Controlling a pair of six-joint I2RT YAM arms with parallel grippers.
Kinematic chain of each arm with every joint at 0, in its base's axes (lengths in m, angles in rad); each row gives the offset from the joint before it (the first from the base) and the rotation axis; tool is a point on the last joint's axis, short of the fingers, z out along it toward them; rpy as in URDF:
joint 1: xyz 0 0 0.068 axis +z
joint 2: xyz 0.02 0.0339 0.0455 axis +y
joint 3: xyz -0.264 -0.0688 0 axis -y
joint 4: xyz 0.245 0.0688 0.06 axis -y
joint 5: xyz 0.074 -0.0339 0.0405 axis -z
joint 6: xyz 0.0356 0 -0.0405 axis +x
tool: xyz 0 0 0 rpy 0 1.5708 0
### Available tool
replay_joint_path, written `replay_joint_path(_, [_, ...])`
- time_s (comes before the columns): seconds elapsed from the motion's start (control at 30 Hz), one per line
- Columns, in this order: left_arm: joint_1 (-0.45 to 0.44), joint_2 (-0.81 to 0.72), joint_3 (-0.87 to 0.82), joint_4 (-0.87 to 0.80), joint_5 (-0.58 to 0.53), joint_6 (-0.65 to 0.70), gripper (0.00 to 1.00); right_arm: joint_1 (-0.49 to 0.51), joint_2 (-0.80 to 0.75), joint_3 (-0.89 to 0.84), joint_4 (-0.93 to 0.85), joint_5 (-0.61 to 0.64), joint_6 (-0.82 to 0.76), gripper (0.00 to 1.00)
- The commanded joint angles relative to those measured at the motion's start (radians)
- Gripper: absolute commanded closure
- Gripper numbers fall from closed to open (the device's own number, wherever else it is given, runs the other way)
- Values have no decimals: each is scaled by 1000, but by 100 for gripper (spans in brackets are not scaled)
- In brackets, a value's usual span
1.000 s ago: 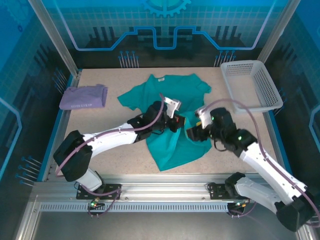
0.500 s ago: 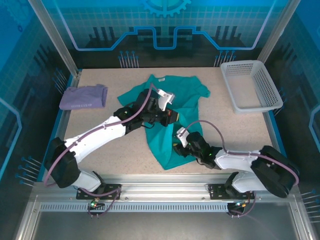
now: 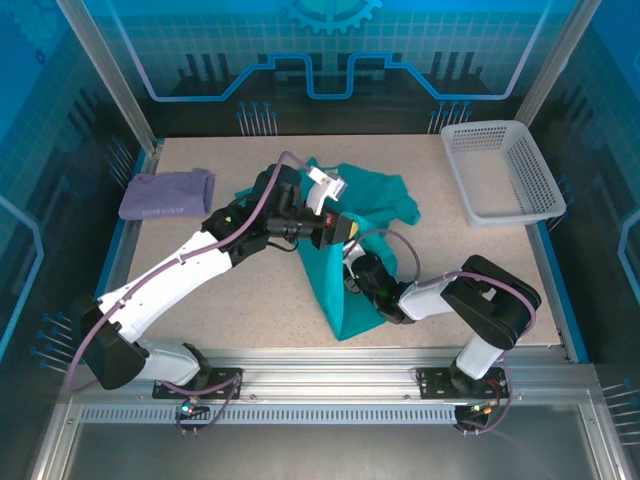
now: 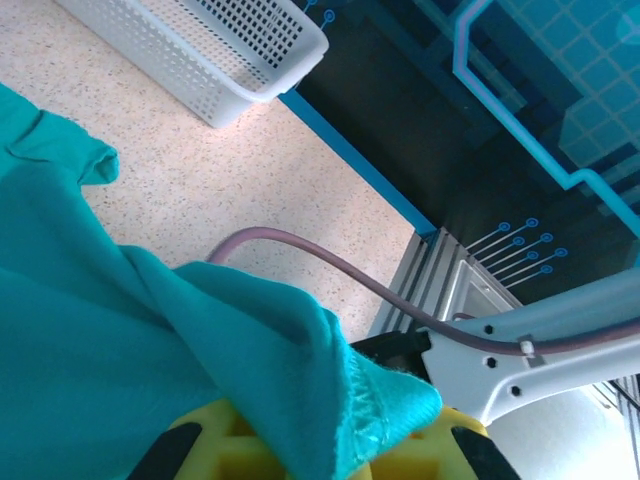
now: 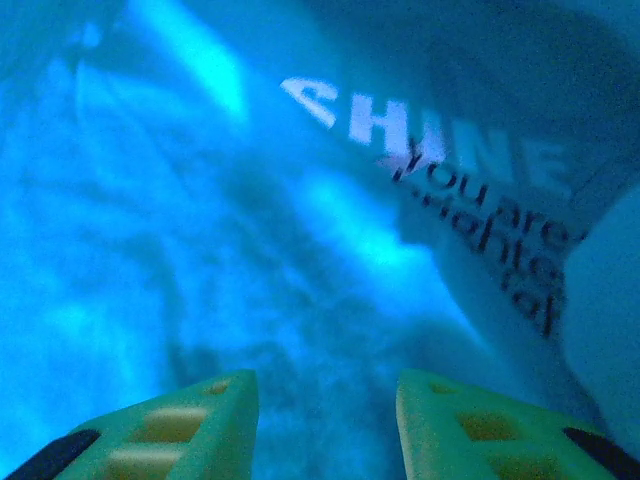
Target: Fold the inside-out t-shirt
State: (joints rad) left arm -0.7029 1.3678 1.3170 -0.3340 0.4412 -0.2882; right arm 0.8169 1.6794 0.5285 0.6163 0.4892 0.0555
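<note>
The left gripper [image 3: 337, 228] pinches an edge of the teal t-shirt [image 3: 345, 295]; at its five o'clock the right gripper [image 5: 327, 412] sits under the cloth, jaws parted.

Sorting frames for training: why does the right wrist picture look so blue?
Right wrist view: the t-shirt drapes over the camera, light filtering through teal cloth, soft and low-contrast; left wrist view: bright, clear; top view: evenly lit.

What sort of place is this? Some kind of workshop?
Likely a robot training booth: two robot arms bolted to a speckled table, blue printed walls around it, and a green t-shirt being handled.
</note>
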Motion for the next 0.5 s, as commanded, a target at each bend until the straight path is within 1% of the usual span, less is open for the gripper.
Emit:
replay_joint_path(0.0, [4,-21,42,-8,53,18,100,-7,17,40,-7,21,29,57])
replay_joint_path(0.13, [4,-15,38,-16,14,30,100,-8,-51,0,53,-93,8,54])
replay_joint_path(0.27, [4,-5,24,-10,13,28,100,-15,-98,1,50,-129,1,52])
replay_joint_path(0.37, [3,-5,22,-2,27,22,100,-26,-77,40,47,-127,-2,51])
replay_joint_path(0.47, [4,-13,25,3,36,19,100,-40,-31,93,31,-86,-2,49])
